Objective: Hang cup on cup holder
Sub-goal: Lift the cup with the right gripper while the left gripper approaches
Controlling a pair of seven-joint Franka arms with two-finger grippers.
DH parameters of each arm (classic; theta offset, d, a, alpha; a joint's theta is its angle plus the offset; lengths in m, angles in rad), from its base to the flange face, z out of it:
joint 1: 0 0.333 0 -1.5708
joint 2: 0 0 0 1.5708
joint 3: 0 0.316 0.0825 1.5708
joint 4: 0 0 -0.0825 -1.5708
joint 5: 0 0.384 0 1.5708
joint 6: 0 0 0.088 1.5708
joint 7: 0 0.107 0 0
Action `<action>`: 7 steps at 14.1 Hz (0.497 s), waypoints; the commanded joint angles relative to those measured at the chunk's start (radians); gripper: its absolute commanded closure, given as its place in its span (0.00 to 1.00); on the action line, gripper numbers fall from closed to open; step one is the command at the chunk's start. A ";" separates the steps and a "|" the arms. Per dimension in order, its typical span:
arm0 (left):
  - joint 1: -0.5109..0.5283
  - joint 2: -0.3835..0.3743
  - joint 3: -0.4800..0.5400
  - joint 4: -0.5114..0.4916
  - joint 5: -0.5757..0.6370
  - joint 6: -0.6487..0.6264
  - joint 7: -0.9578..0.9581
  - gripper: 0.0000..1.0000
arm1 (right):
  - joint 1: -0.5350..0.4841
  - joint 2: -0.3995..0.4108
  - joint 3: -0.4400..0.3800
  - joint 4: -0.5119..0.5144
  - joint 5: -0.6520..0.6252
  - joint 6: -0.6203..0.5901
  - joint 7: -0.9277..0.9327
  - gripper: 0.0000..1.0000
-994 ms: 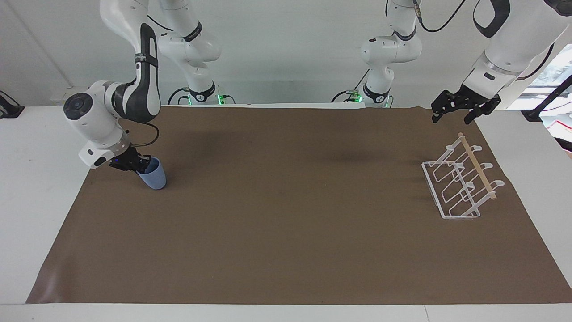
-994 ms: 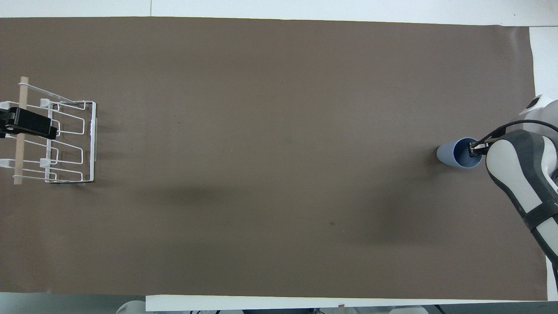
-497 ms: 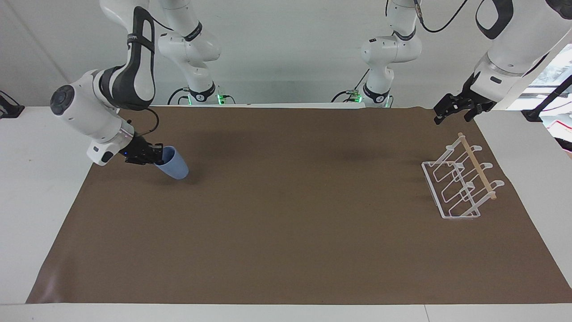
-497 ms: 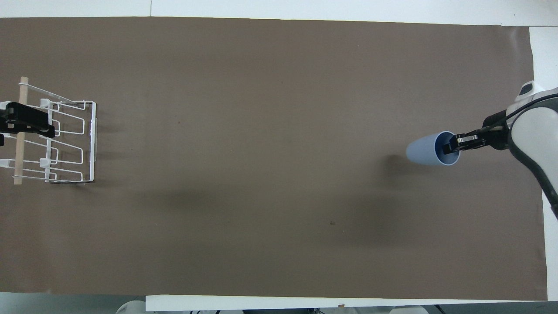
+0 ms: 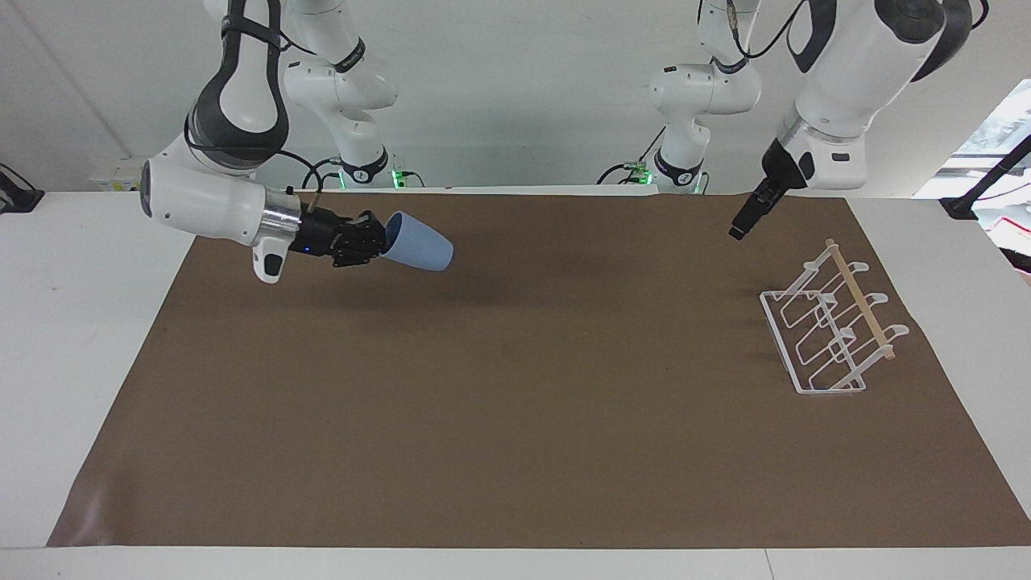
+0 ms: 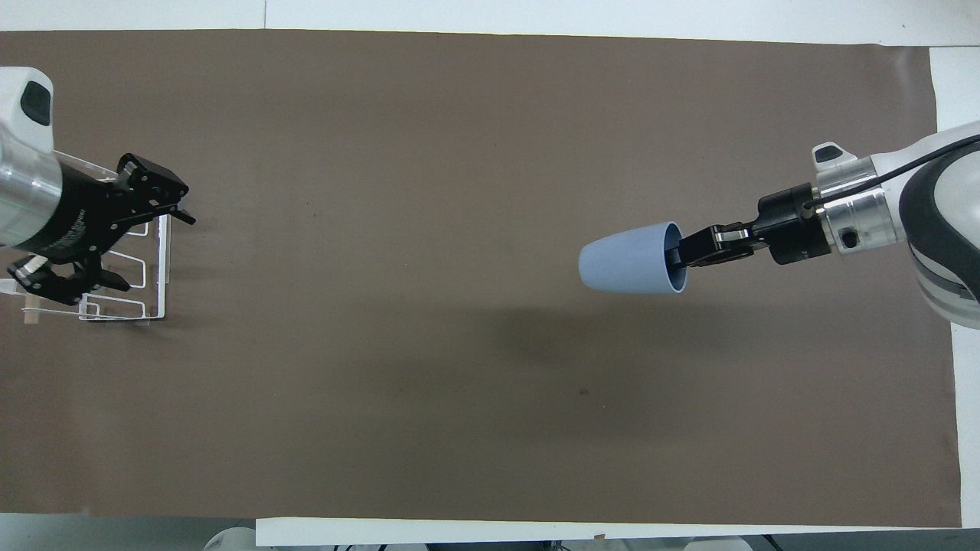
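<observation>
Facing view: right gripper (image 5: pixel 385 240) clamped on raised, sideways cup (image 5: pixel 419 244); left gripper (image 5: pixel 737 231) splayed, empty.

We see bright, even light from above in both views, no glare. Shadows on the brown mat (image 5: pixel 515 419) are soft and diffuse: a broad smudge under the raised cup (image 6: pixel 632 257), fainter ones beside the cup holder (image 5: pixel 830 330). A window at the facing view's edge is blown out. Focus sharp throughout, no motion blur.
</observation>
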 commanded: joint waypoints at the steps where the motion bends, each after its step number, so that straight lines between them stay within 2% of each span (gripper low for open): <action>1: -0.082 -0.022 0.012 -0.009 -0.068 0.035 -0.370 0.00 | 0.067 -0.024 0.000 -0.038 0.140 0.026 0.102 1.00; 4: -0.099 0.004 0.005 0.060 -0.220 0.055 -0.688 0.00 | 0.184 -0.024 0.000 -0.049 0.234 0.134 0.157 0.98; 7: -0.139 0.028 -0.022 0.104 -0.257 0.104 -0.911 0.00 | 0.241 -0.026 0.000 -0.055 0.320 0.212 0.173 0.98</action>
